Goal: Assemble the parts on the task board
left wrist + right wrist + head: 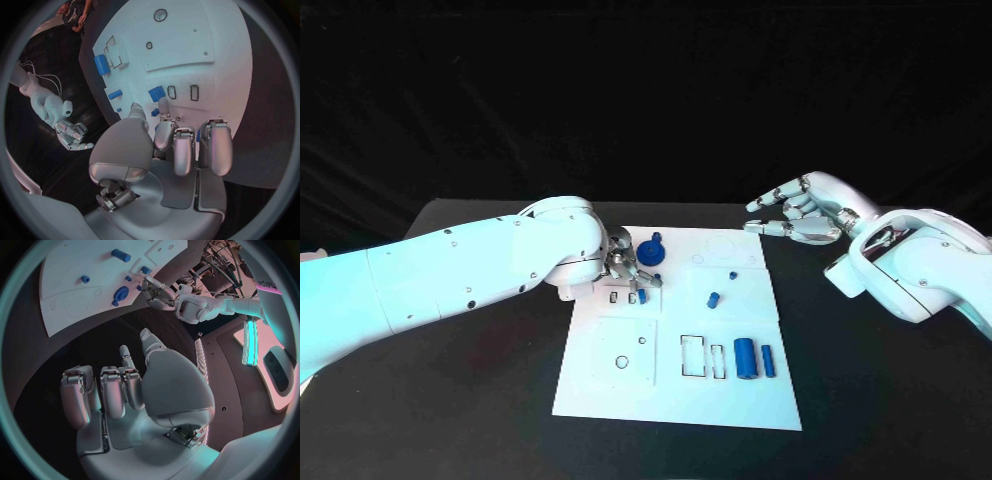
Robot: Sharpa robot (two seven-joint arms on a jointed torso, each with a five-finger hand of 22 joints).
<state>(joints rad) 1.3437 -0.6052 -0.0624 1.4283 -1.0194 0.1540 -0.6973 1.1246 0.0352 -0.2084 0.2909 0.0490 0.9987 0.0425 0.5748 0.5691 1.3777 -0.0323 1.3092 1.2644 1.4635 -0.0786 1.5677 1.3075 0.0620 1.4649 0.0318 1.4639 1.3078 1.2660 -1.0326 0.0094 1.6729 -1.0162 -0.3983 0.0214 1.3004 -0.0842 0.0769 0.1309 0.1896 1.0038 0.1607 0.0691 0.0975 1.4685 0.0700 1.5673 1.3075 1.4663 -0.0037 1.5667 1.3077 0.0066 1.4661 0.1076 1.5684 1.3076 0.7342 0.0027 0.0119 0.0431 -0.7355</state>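
1. The black table [473, 420] carries the white board [718, 405], which lies in the middle between the two arms. Nothing else lies on the table near it.
2. The left arm [444, 275] reaches in over the board's left edge and covers that corner of it in the head view.
3. The board is a flat white plate with thin black outlines of slots and small round holes.
4. Blue parts sit on it: a round knob-like part [651, 252] near the far left, a small peg [714, 298] in the middle, a tiny stud [734, 274] beyond the peg, and two upright-lying cylinders [746, 358] side by side near the right edge of the near half.
5. The left hand [629, 270] is over the far-left part of the board, just beside the round part. Its fingertips [164, 107] point down at a small blue part [157, 93] next to two slot outlines. Whether it pinches that part, I cannot tell.
6. The right hand [798, 215] hovers off the board's far right corner, above the table, well apart from all parts. Its fingers [103, 390] are curled loosely inward and it holds nothing.
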